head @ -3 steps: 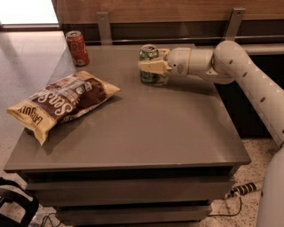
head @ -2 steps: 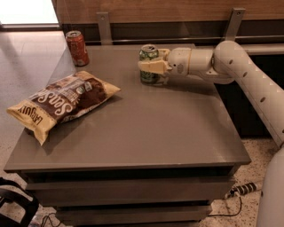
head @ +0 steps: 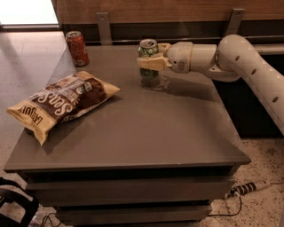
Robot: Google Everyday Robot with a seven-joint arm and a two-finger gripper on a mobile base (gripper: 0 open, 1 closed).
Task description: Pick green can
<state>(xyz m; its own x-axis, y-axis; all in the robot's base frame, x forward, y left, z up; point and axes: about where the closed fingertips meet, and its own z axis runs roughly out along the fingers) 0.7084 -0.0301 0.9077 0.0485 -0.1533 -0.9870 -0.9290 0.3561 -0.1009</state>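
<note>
Cream fingers (head: 153, 63) of the gripper (head: 149, 56) were clamped around the green can (head: 147, 48), which stood upright near the middle of the bench's (head: 155, 128) back edge. A red can (head: 77, 48) stood at the back-left corner, and a chip bag (head: 62, 104) lay by the left edge.

A big gray table (head: 133, 133) fills the middle of the room. It has dark drawers (head: 128, 190) under its top. Behind it is a brown wood wall (head: 177, 9) with two gray metal bars (head: 105, 26) going up it. Bright light (head: 26, 11) comes in at the top left and shines on the pale floor (head: 26, 66). A white plug strip (head: 248, 188) lies on the spotty floor at the right. The gripper (head: 151, 55) is over the far side of the table, closed on the green can (head: 147, 48).
</note>
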